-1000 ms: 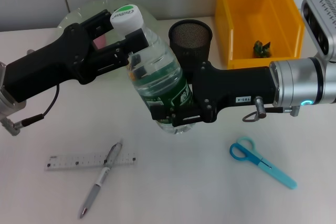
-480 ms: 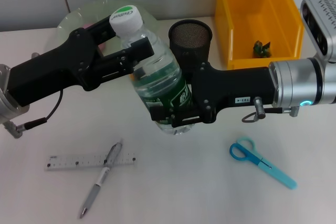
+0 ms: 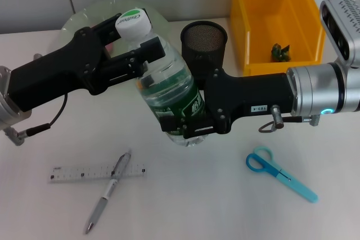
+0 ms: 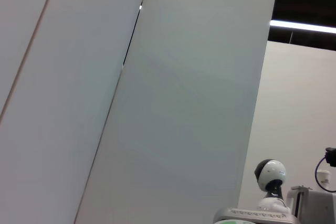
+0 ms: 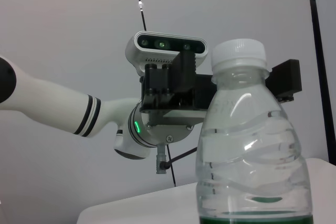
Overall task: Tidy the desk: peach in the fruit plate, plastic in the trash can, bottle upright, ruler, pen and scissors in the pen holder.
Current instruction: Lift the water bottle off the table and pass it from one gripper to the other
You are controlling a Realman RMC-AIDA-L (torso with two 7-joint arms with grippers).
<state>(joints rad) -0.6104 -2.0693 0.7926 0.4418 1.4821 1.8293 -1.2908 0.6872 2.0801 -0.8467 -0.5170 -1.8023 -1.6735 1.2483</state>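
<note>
Clear, white-capped bottle (image 3: 167, 91) is held tilted above the desk by both grippers.

Head view looks down from above at the desk (image 3: 225, 195), both arms reaching in. Right wrist view sits low and close behind the bottle (image 5: 252, 145) — also central in the head view. Left wrist view tilts upward at wall panels (image 4: 157, 103) — sharing almost nothing.
</note>
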